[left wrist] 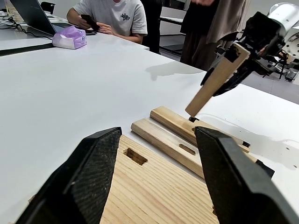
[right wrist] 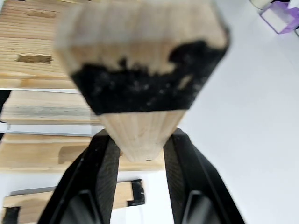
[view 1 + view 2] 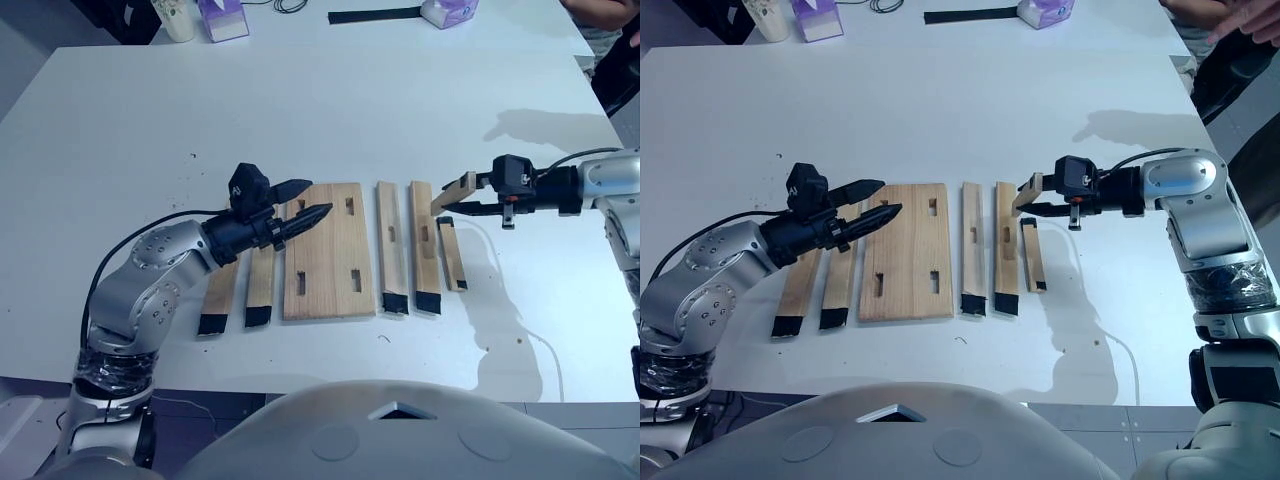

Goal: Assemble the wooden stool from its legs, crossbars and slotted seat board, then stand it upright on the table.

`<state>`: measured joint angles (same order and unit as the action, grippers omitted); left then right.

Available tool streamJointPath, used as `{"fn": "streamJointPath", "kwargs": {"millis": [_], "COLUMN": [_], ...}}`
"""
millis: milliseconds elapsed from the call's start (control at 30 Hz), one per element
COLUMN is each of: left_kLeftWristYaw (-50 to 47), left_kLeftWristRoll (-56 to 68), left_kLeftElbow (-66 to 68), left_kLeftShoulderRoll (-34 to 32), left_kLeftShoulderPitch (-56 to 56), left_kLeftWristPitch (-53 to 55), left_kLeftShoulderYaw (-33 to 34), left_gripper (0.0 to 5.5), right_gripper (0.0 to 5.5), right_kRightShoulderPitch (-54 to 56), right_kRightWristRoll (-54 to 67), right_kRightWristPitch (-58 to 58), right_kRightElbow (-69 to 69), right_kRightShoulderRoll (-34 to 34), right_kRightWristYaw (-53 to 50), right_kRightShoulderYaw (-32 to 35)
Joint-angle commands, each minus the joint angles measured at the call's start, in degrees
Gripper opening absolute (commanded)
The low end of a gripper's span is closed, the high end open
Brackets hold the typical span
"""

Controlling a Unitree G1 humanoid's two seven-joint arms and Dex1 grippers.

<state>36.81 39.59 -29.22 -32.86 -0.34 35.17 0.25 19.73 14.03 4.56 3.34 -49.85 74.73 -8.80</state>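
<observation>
1. Flat pale wooden seat board with four rectangular slots (image 3: pixel 322 250): I see it lying flat on the white table (image 3: pixel 300 110), in the middle of the row of parts.
2. Left pair of pale wooden slats with black-tipped near ends (image 3: pixel 260 292): these lie side by side just left of the seat board, partly under the left arm.
3. Right pair of long slotted wooden slats (image 3: pixel 391 250): these lie side by side just right of the board.
4. Short black-tipped wooden strip (image 3: pixel 452 256): it lies flat beside the outermost right slat.
5. Short pale wooden crossbar with a black-smeared end (image 3: pixel 453 193): it is tilted and raised off the table above the far ends of the right slats.
6. Right gripper (image 3: pixel 476 196): I read its fingers as clamped on the crossbar.
7. Left gripper (image 3: pixel 318 198): its fingers are apart and empty, and it hovers over the board's far left corner.
</observation>
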Motion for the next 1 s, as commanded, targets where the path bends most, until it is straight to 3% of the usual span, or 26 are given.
{"fn": "streamJointPath", "kwargs": {"millis": [33, 567, 1000], "left_kLeftWristYaw": [-0.5, -0.7, -0.9], "left_kLeftWristRoll": [-0.6, -0.6, -0.3], "left_kLeftElbow": [-1.3, -2.4, -2.5], "left_kLeftShoulderRoll": [0.3, 0.8, 1.5], "left_kLeftShoulderPitch": [0.7, 1.2, 0.9], "left_kLeftWristPitch": [0.4, 1.0, 2.1], "left_kLeftShoulderYaw": [-0.3, -1.0, -1.8], "left_gripper": [2.92, 2.92, 2.92], "right_gripper": [1.31, 1.31, 1.3], "right_kRightShoulderPitch": [-2.3, -5.9, 1.6], "right_kRightWristRoll": [0.4, -2.4, -3.1], "right_kRightWristPitch": [0.8, -0.6, 8.7], "right_kRightElbow": [-2.3, -2.3, 9.2], "right_kRightShoulderRoll": [-0.2, 1.3, 4.3], "right_kRightWristYaw": [0.9, 0.8, 6.4], "right_kRightShoulderYaw": [0.0, -1.9, -7.5]}}
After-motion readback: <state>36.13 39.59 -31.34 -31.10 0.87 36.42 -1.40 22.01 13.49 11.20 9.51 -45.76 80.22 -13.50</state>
